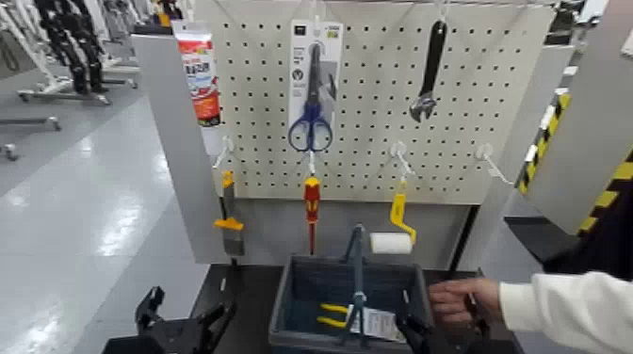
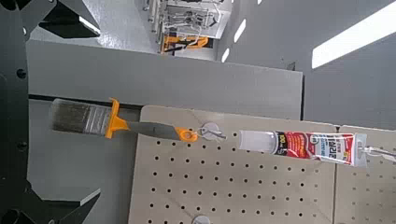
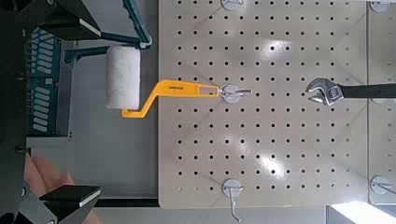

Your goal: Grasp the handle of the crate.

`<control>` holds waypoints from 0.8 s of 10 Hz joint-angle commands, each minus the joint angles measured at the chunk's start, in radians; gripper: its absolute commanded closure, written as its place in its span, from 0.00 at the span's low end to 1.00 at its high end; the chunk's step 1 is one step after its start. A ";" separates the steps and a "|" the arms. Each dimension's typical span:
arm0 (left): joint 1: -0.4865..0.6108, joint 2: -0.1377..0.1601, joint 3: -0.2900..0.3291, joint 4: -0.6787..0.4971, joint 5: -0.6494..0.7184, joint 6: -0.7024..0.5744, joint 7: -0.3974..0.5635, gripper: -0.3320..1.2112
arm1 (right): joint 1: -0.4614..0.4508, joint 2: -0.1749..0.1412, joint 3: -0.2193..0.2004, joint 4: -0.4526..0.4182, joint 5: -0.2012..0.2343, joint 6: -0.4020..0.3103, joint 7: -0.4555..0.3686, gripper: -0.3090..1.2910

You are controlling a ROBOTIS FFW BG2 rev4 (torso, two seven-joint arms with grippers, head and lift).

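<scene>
The dark grey-blue crate (image 1: 311, 282) stands on the dark table at the bottom centre of the head view, below the pegboard. Its thin handle (image 1: 357, 259) stands upright over the crate's middle. In the right wrist view the crate's slatted side (image 3: 45, 79) and part of the handle (image 3: 138, 28) show. My right gripper (image 1: 443, 328) is open, low at the crate's right side, apart from the handle. My left gripper (image 1: 186, 320) is open and empty, low to the crate's left.
A person's hand (image 1: 460, 299) in a white sleeve rests beside my right gripper and shows in its wrist view (image 3: 45, 182). The pegboard (image 1: 377, 122) holds scissors, a wrench, a red screwdriver (image 1: 311, 202), a brush and a paint roller (image 1: 391, 242). Yellow pliers (image 1: 332, 315) lie in the crate.
</scene>
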 commanded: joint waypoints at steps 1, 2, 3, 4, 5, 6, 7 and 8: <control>0.001 0.000 0.000 0.000 -0.003 0.001 0.000 0.29 | 0.000 -0.002 0.001 0.000 0.000 0.000 0.000 0.28; 0.001 0.000 0.000 0.000 -0.003 0.001 0.000 0.29 | 0.000 -0.002 0.001 0.000 0.000 0.000 0.000 0.28; 0.001 0.000 0.000 0.000 -0.003 0.003 0.000 0.29 | 0.000 -0.002 0.001 0.000 0.002 0.000 0.000 0.28; -0.002 0.000 -0.002 -0.002 -0.003 0.003 0.000 0.29 | 0.000 -0.002 0.001 0.000 0.003 0.000 0.000 0.28; -0.011 0.000 -0.002 -0.002 0.005 0.005 -0.003 0.28 | 0.000 -0.002 0.001 0.000 0.003 0.000 0.000 0.28; -0.027 0.000 0.000 -0.006 0.030 0.026 -0.029 0.28 | 0.000 -0.002 0.001 0.000 0.003 0.000 0.000 0.28; -0.051 0.000 0.003 -0.009 0.109 0.072 -0.081 0.28 | 0.000 0.000 0.001 0.000 0.003 -0.002 0.000 0.28; -0.085 0.002 0.008 -0.011 0.206 0.141 -0.155 0.28 | -0.002 0.000 0.004 0.000 0.006 0.000 -0.005 0.28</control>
